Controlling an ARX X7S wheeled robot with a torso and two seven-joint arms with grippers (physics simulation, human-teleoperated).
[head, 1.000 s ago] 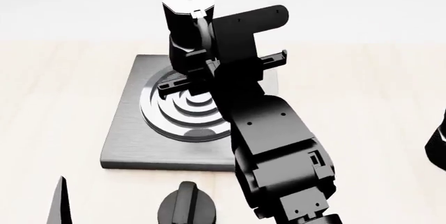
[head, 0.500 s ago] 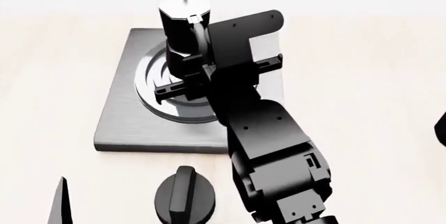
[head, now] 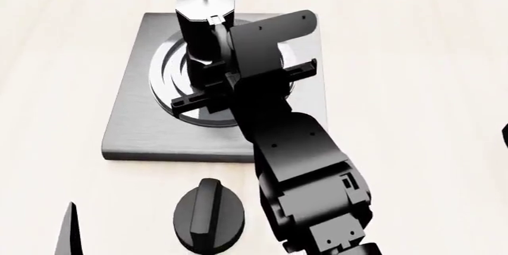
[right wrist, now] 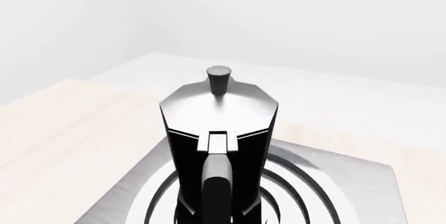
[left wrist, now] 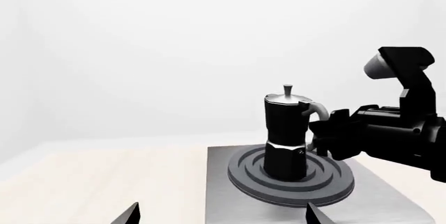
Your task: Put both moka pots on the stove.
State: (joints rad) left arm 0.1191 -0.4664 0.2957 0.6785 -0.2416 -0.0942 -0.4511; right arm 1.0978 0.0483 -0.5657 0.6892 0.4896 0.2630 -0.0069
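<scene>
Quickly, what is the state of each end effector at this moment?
Left end effector: open, holding nothing.
Right end effector: at the handle of the moka pot; open or closed cannot be told.

My head view looks steeply down; both wrist views face the moka pot (right wrist: 217, 130) on the stove (left wrist: 390, 203), the right closest

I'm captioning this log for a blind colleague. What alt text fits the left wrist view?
A black moka pot with a silvery lid stands upright on the ringed burner of a grey stove, on a pale wooden surface. The right arm's pincer reaches in at the pot's curved handle; whether it grips is unclear.
</scene>
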